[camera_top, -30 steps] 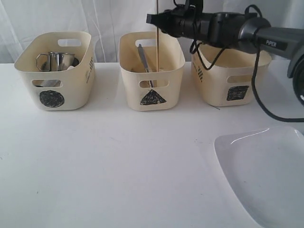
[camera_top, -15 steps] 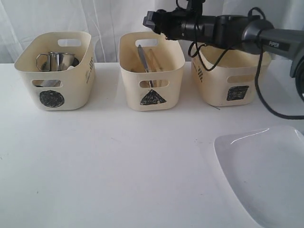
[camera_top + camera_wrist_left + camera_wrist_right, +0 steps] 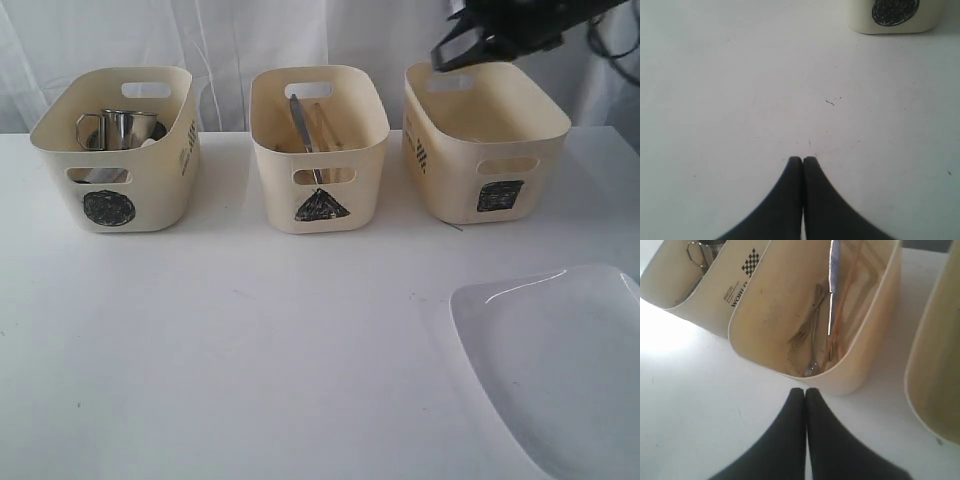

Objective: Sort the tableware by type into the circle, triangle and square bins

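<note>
The large white squarish plate lies on the table at the front right. A steel mug stands in the circle bin. The triangle bin holds the steel knife, the fork, the wooden chopsticks and a spoon. My right gripper is shut and empty, high above the back rim of the square bin. My left gripper is shut and empty over bare table in front of the circle bin. The bowls are hidden.
The three cream bins stand in a row along the back of the white table, in front of a white curtain. The plate reaches past the front right edge of the exterior view.
A second ago my right gripper held a chopstick upright over the triangle bin. The chopstick now lies in that bin, and the right arm has drawn back up and to the right.
</note>
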`<state>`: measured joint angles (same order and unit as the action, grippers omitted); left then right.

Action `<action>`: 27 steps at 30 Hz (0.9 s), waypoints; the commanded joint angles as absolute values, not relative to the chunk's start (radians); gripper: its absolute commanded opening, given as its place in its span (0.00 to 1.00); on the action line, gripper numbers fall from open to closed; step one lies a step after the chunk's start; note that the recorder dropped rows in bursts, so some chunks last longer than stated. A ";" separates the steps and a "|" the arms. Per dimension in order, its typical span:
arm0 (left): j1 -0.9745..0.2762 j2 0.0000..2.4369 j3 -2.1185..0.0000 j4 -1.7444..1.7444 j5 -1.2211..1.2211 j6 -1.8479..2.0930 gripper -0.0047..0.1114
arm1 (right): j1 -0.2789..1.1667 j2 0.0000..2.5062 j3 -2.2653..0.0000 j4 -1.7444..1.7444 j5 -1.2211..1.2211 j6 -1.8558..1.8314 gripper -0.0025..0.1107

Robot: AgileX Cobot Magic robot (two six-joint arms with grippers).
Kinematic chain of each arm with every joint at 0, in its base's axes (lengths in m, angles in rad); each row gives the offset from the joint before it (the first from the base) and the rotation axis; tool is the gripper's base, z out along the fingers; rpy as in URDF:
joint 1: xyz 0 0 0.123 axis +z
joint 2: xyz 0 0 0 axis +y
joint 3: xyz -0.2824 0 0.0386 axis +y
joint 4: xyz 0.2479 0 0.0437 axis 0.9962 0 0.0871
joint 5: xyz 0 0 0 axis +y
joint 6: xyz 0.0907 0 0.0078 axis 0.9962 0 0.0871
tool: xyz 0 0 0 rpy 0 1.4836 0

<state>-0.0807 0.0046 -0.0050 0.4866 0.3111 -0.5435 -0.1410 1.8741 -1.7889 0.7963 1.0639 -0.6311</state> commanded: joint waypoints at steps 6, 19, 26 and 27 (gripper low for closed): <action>-0.078 0.000 0.000 0.487 0.313 -0.545 0.04 | -0.440 1.557 -1.401 0.587 1.012 -0.560 0.02; -0.078 0.000 0.000 0.487 0.313 -0.545 0.04 | -0.507 1.642 -1.022 0.548 0.863 -0.767 0.24; -0.078 0.000 0.000 0.487 0.313 -0.545 0.04 | -0.507 1.680 -1.022 0.575 0.791 -0.923 0.51; -0.078 0.000 0.000 0.487 0.313 -0.545 0.04 | -0.507 1.691 -1.022 0.575 0.742 -0.949 0.55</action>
<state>-0.0807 0.0046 -0.0050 0.4866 0.3111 -0.5435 -0.5006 1.6769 -1.0250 0.5669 0.8105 -0.8841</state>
